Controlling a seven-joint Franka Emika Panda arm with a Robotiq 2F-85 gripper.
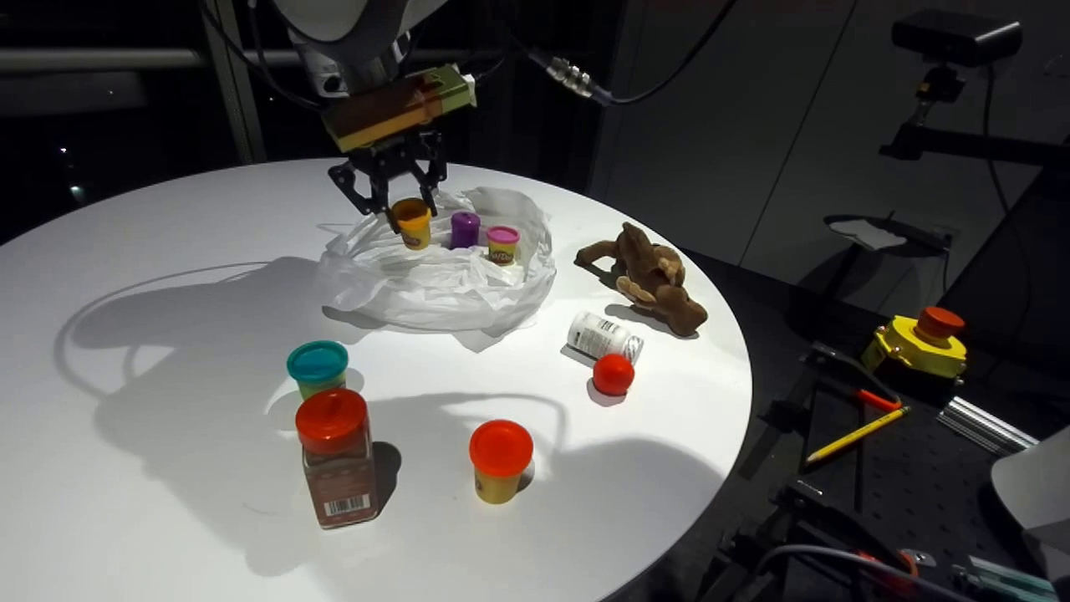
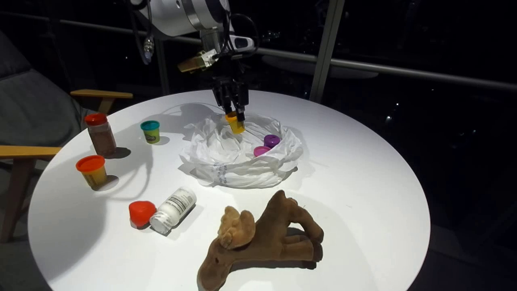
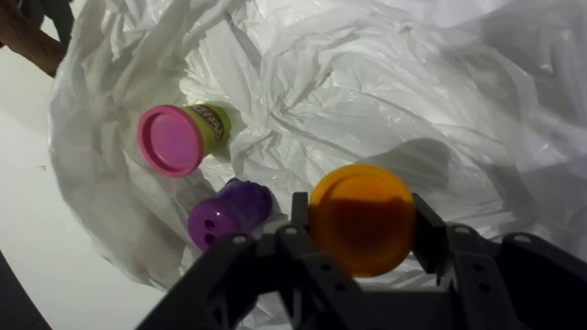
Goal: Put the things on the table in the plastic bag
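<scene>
Above the bag (image 2: pixel 250 176), the gripper (image 1: pixel 414 219) is holding the orange-lidded jar (image 2: pixel 235 126), fingers (image 3: pixel 429 233) pressing opposite sides up near the lid (image 3: pixel 362 183), probably because that grip is leaving the base free for setting down. Jar is leaning slightly; seems to be hanging clear of the plastic, contact underneath hard to tell. Bag is lying mouth-up on the table (image 2: pixel 371 210), walls forming a low crumpled ring, presumably so jars are going in from above. Pink-lidded jar (image 3: pixel 169 140) and purple jar (image 3: pixel 229 213) are sitting inside, near each other on one side, so bare plastic is likely offering this one its spot. Outside, the teal-lidded jar (image 1: pixel 318 365) is standing near the tall brown jar (image 1: pixel 339 477), the small red-lidded jar (image 1: pixel 501 460) upright and apart. White bottle (image 2: pixel 177 205) is lying on its side, red ball (image 1: pixel 614 374) just beside it or touching, can't tell. Brown moose toy (image 2: pixel 270 240) is lying on its side too. All these are presumably waiting their turn; the bottle and toy are probably calling for different grips than upright jars are.
</scene>
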